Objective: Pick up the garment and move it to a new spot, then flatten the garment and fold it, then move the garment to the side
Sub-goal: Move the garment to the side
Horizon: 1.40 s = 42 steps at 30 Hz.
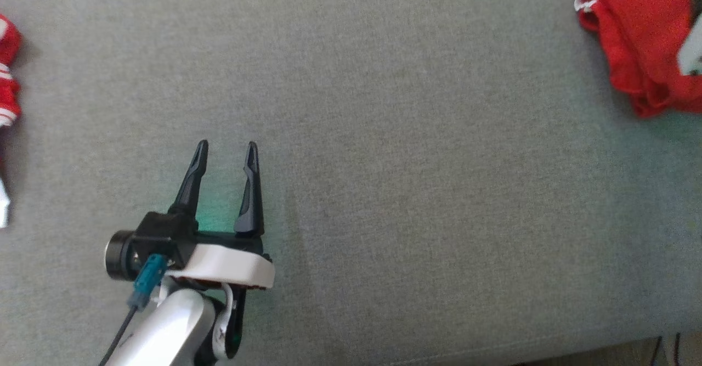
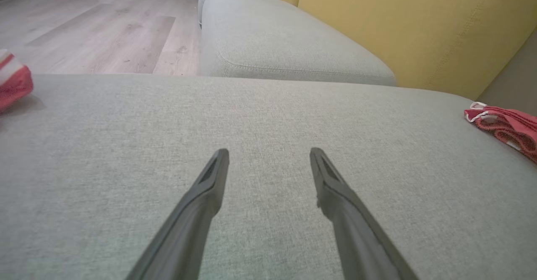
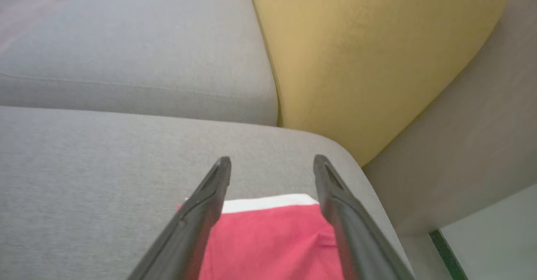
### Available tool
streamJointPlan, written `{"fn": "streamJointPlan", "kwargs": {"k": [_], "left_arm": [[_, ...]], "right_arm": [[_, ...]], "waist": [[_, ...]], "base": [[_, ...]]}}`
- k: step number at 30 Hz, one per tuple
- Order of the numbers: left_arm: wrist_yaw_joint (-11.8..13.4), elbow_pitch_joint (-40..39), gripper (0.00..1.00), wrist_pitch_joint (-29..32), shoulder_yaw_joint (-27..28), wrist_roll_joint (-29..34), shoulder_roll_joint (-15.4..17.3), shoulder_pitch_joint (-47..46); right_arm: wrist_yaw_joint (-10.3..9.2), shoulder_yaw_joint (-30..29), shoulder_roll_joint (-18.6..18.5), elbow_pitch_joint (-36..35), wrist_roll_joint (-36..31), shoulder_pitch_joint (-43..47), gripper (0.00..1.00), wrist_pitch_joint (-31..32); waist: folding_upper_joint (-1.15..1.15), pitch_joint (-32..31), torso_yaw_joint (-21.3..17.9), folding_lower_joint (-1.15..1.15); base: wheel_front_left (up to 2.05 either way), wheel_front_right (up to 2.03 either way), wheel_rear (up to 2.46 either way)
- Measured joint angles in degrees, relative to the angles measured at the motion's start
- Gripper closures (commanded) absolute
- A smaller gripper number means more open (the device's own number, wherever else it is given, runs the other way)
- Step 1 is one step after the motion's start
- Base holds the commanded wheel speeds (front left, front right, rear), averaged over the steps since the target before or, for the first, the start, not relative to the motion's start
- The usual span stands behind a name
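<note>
At the far left edge of the soft grey sofa cushion (image 1: 384, 135) lies a bunched red cloth with white stripes (image 1: 8, 75). Next comes the left gripper (image 1: 227, 149). Its two fingers are spread wide over bare cushion, with nothing between them. Far to the right sits the red garment with a white edge (image 1: 641, 42), near the cushion's corner by the big yellow back cushion (image 3: 369, 53). The right gripper (image 3: 272, 162) hangs just over it, fingers apart, holding nothing. If it pinches only the top layer, the garment may lift crooked and bunch up. A sideways push could slide it off the corner. Both cloths lie right on the cushion, not inside anything.
</note>
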Motion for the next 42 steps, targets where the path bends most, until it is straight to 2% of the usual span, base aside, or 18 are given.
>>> {"fn": "streamJointPlan", "kwargs": {"k": [5,6,8,15,23,30,35,42], "left_arm": [[-0.12,1.25,0.0,-1.1,1.32,-1.63,-0.27,0.65],[-0.27,2.27,0.0,-1.65,1.88,-2.45,-0.26,1.55],[-0.32,2.82,0.0,-1.87,2.14,-2.91,-0.29,2.14],[0.09,4.95,0.0,-3.54,5.02,-4.89,0.03,7.12],[0.02,7.2,0.0,-3.58,4.81,-6.2,0.24,12.49],[0.02,8.02,0.0,-3.57,3.35,-6.38,0.14,15.42],[0.02,8.31,0.0,-3.58,3.27,-6.57,-0.01,15.63],[0.01,8.48,0.0,-3.97,3.25,-7.32,-0.52,16.63]], "right_arm": [[0.0,2.2,2.07,-3.41,3.13,3.65,0.0,-2.2],[0.0,3.05,3.45,-4.57,4.04,6.28,0.0,-2.99],[0.0,3.49,4.13,-5.21,4.02,7.75,0.0,-3.48],[0.0,3.76,11.38,-10.51,3.71,18.22,0.0,-7.73],[0.0,2.72,16.1,-17.17,2.35,32.69,0.0,-12.94],[0.0,2.33,17.23,-23.75,0.24,44.08,0.0,-14.92],[0.0,2.36,17.3,-26.57,2.78,50.57,0.0,-16.11],[0.0,4.19,17.37,-27.02,4.55,53.02,0.0,-16.52]], "waist": [[0.0,-3.41,0.65,0.0],[0.0,-5.37,1.11,-0.01],[0.0,-6.36,1.37,-0.01],[0.0,-13.68,3.36,-0.02],[0.0,-20.61,5.82,-0.02],[0.0,-23.7,7.14,-0.01],[0.0,-24.53,7.22,0.0],[0.01,-25.17,6.45,0.0]], "base": [[0.0,0.0,0.0],[0.0,0.0,0.0],[0.0,0.0,0.0],[0.0,0.0,0.0],[0.0,0.0,0.0],[0.0,0.0,0.0],[0.0,0.0,0.0],[0.0,0.0,0.0]]}}
